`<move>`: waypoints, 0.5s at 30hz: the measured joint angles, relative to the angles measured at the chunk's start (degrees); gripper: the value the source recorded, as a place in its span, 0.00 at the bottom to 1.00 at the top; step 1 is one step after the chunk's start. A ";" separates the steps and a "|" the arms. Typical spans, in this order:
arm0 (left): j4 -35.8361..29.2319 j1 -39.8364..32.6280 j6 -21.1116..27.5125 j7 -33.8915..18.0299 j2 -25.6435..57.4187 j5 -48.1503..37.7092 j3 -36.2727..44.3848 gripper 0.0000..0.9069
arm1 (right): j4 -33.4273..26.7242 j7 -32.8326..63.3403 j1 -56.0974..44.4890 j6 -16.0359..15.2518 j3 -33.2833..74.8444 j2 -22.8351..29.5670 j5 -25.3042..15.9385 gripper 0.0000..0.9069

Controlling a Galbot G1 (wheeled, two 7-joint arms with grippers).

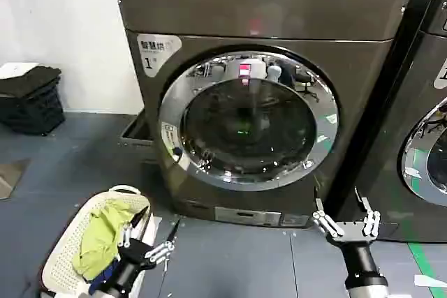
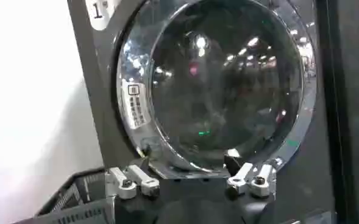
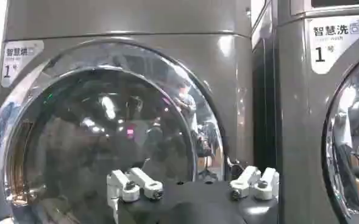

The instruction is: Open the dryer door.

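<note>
Head view: the door (image 1: 248, 118) sits shut, ahead of and above both tools. The right tool (image 1: 347, 223), open and empty, hangs below the door's right edge, nearer it than the left tool (image 1: 149, 242), also open and empty. Two machines.

Left wrist view: one door (image 2: 219, 85) straight ahead.

Right wrist view: the latch is probably at the door's (image 3: 106, 134) edge facing the neighbouring machine (image 3: 325, 109).

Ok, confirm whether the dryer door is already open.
No, the dryer door sits flush and closed against the machine's front, with both grippers low in front of it.
</note>
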 joint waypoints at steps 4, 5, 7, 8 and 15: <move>-0.19 0.42 -0.09 -0.01 0.55 -0.02 0.01 1.00 | -1.58 -1.11 1.77 -0.41 0.39 -2.75 0.57 1.00; -0.20 0.57 -0.14 -0.01 0.66 -0.02 0.01 1.00 | -1.95 -1.12 2.14 -0.47 0.39 -3.44 1.19 1.00; -0.20 0.75 -0.16 -0.01 0.79 -0.28 -0.02 1.00 | -3.10 -1.16 3.34 -0.67 0.34 -5.25 3.20 1.00; -0.22 0.80 -0.16 -0.01 0.80 -0.37 -0.06 1.00 | -3.59 -1.28 3.86 -0.76 0.25 -6.05 3.86 1.00; -0.57 0.89 -0.22 0.12 0.56 -0.40 -0.12 1.00 | -8.31 -2.23 9.24 -0.96 -1.30 -12.97 10.53 1.00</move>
